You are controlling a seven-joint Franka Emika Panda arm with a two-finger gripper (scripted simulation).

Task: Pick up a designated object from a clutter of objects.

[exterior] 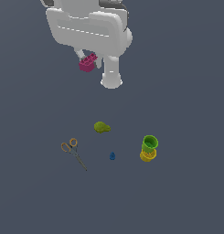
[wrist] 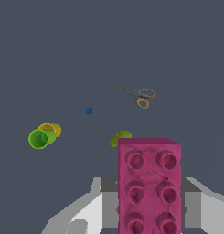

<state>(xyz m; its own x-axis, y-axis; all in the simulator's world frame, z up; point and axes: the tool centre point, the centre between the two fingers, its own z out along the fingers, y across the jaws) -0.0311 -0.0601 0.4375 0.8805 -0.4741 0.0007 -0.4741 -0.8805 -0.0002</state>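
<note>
- High above the bench surface (exterior: 186, 68), toward its far edge as the exterior view shows it, the white arm (exterior: 88, 23) fills the upper part of the frame, and its gripper (exterior: 88, 61) carries the magenta brick (exterior: 88, 62), which is clear of the surface.
- By my judgement the pick itself is done: the brick hangs well apart from the rest of the clutter, so at most a little more lift or holding steady remains.
- Wrist view: the brick (wrist: 149, 187) sits studs outward between the pale fingers (wrist: 93, 212), which look clamped on its sides, though the contact itself is hidden behind the brick.
- Stacked green and yellow cups (exterior: 149, 148) lie toward the exterior view's right, untouched.
- Orange-handled scissors (exterior: 73, 152) lie flat toward the exterior view's left.
- Near the bench's middle sits the olive-green lump (exterior: 101, 127).
- Smallest, the tiny blue piece (exterior: 112, 156) lies between scissors and cups, nearer the cups.
</note>
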